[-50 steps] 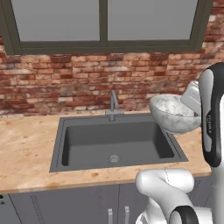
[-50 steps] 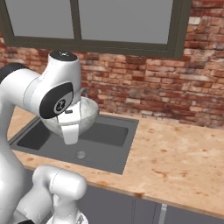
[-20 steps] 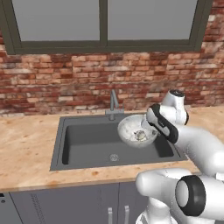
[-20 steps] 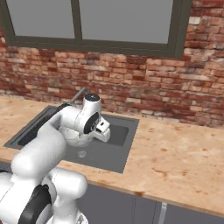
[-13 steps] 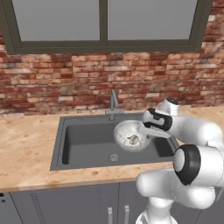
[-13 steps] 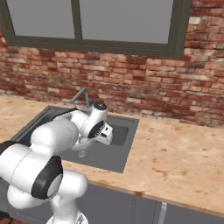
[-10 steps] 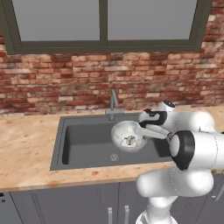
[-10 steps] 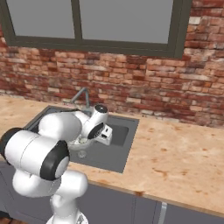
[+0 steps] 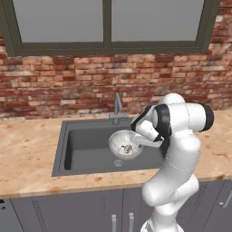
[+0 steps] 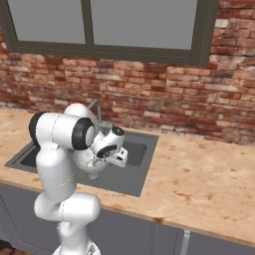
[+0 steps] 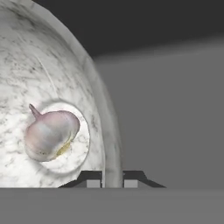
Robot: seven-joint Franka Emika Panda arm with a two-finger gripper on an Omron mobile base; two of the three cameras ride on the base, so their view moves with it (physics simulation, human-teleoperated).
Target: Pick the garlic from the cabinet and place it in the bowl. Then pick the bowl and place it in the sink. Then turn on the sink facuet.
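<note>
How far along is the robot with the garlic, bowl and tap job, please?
Done: the garlic lies in the bowl. In hand: the end effector is shut on the bowl's rim and holds it over the sink, apparently not yet set on the bottom. Left: put the bowl down, let go, then turn on the faucet behind the basin.

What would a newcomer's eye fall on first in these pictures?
First the white arm bent over the dark sink, its fingers pinching the rim of a marble bowl held over the basin. Next the pinkish garlic lying in the bowl's bottom, and the faucet against the red brick wall.
</note>
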